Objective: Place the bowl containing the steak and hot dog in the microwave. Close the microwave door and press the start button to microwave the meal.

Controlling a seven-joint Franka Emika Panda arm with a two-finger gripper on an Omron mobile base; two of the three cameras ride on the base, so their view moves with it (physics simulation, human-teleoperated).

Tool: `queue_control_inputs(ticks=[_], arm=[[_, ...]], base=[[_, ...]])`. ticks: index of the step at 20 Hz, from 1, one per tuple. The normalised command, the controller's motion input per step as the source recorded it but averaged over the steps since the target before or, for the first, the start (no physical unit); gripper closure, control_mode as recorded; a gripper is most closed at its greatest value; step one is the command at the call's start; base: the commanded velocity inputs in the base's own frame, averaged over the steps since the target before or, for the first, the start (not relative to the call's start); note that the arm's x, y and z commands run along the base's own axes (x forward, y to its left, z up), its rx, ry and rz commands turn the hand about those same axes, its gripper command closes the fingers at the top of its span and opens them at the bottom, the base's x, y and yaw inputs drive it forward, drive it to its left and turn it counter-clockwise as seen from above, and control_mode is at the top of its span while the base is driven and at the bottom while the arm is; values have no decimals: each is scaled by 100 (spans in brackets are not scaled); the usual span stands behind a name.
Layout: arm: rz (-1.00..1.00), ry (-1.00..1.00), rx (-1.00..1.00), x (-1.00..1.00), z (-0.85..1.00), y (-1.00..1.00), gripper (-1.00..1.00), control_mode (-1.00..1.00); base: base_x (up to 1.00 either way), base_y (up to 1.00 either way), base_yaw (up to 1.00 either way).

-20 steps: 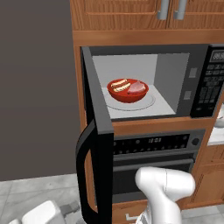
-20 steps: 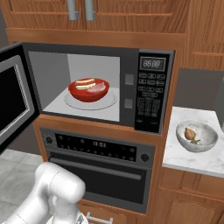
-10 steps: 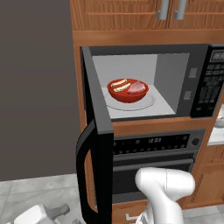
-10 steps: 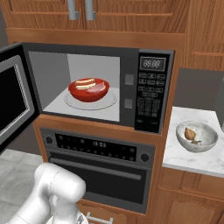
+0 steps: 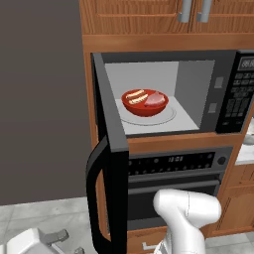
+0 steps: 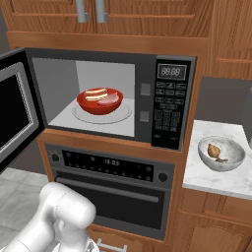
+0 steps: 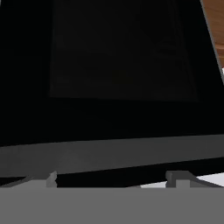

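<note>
The red bowl sits on the glass turntable inside the black microwave. In the bowl lie the pink steak and the hot dog. The microwave door stands swung open to the left, its curved handle on the near edge. My gripper is low, left of the door, beside its lower part. In the hand view the gripper is open and holds nothing, close against the door's black outer face and grey handle strip.
A built-in oven sits under the microwave. To the right, a pale grey bowl with a brown lump rests on a marble counter. Wooden cabinets hang above. My arm's white base stands before the oven.
The hand low beside the door has shifted a little to the left and its fingers have come into sight. Bowl and door have not moved.
</note>
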Motion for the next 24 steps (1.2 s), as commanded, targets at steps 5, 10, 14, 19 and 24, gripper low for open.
queue_control_inputs(ticks=[5, 10, 14, 19, 24], arm=[[-9, 2, 0, 20, 0, 16, -100, -100], [-6, 0, 0, 25, -7, 0, -100, -100], [-4, 0, 0, 30, -11, -2, -100, -100], [0, 1, 0, 29, -9, -16, -100, -100], [0, 1, 0, 3, -1, -51, -100, -100]], base=[[0, 0, 0], [0, 0, 0], [0, 0, 0], [0, 0, 0], [0, 0, 0]])
